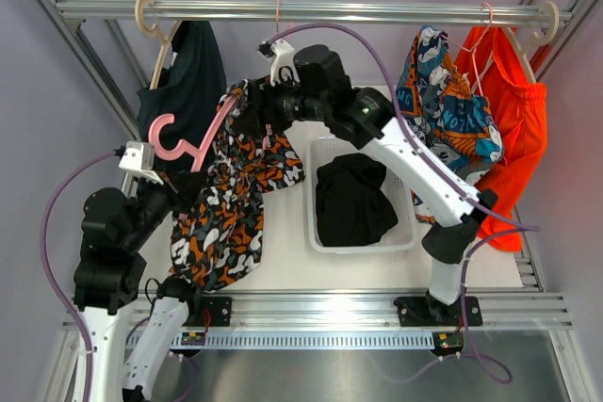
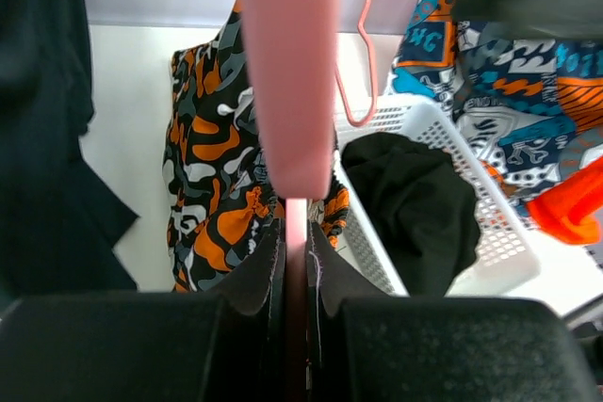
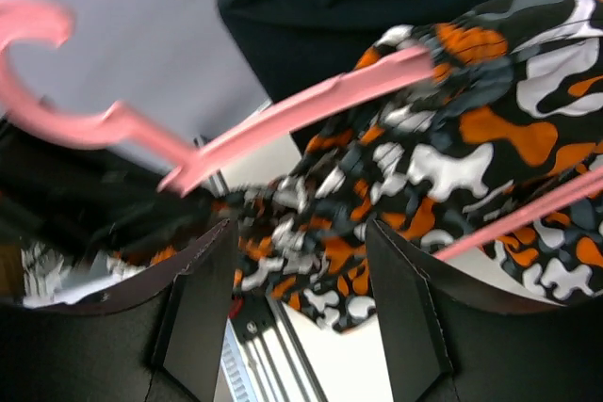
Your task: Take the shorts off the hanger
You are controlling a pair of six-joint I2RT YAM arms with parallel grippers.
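Top external: white table [image 1: 287, 233], grey walls [image 1: 28, 138].

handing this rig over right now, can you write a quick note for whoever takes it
Left gripper: shut on the pink hanger, held off the rail.
Right gripper: open, at the camouflage shorts hanging on that hanger.
Done: black shorts lie in the white basket.
Left: pull the camouflage shorts off; dark navy shorts hang from the rail.

Camo shorts [image 1: 231, 223] matt cloth; pink hanger [image 2: 287, 63] smooth plastic; rail [image 1: 377, 12] brushed metal
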